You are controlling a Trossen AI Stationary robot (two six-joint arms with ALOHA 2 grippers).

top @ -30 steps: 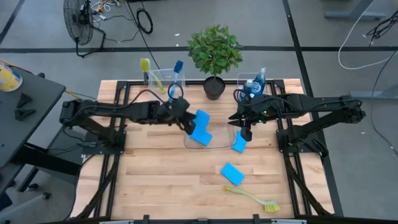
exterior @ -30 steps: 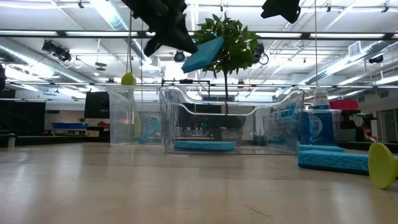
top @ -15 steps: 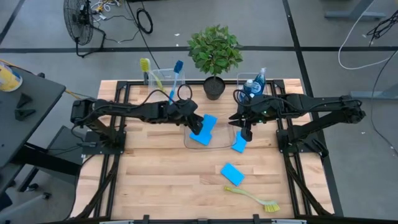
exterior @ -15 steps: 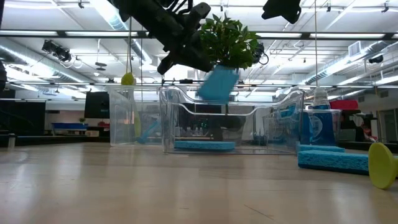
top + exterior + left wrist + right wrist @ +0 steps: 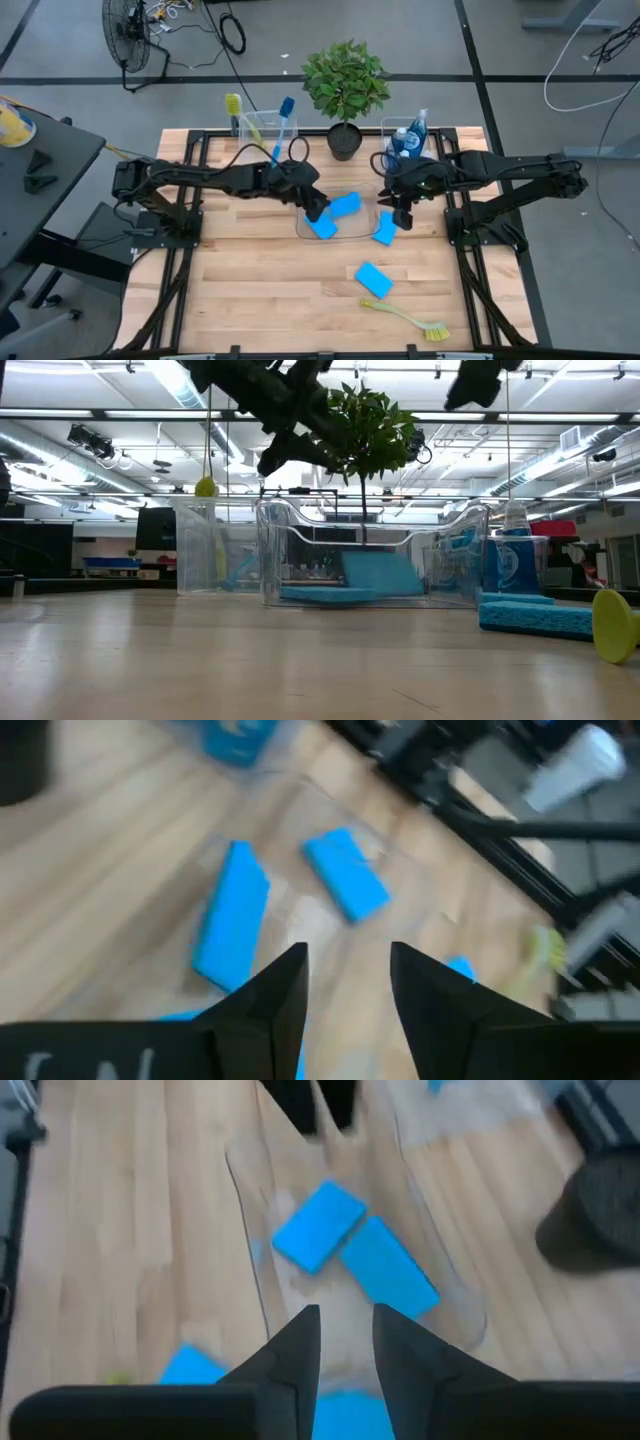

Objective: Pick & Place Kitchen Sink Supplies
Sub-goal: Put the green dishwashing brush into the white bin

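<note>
A clear bin (image 5: 368, 236) at the table's middle holds two blue sponges: one flat (image 5: 322, 227), one (image 5: 346, 205) slanted beside it, seen tilted in the low view (image 5: 382, 572). My left gripper (image 5: 316, 208) hangs open above the bin's left end, with nothing between its fingers (image 5: 345, 990). My right gripper (image 5: 403, 212) is open and empty (image 5: 346, 1345), high over a third sponge (image 5: 385, 231) just outside the bin's right wall. A fourth sponge (image 5: 373, 280) and a yellow-green brush (image 5: 408, 320) lie on the table nearer the front.
A clear bin (image 5: 258, 126) at the back left holds a yellow-green and a blue brush upright. Another bin (image 5: 405, 140) at the back right holds blue-liquid bottles. A potted plant (image 5: 345, 85) stands between them. Bare wood lies at the front left.
My left gripper has gone toward the table's right and down over the middle bin, tipped downward, opened and let go of the blue sponge. The sponge has fallen into the bin and rests slanted beside the flat one. My right gripper has tipped down a little.
</note>
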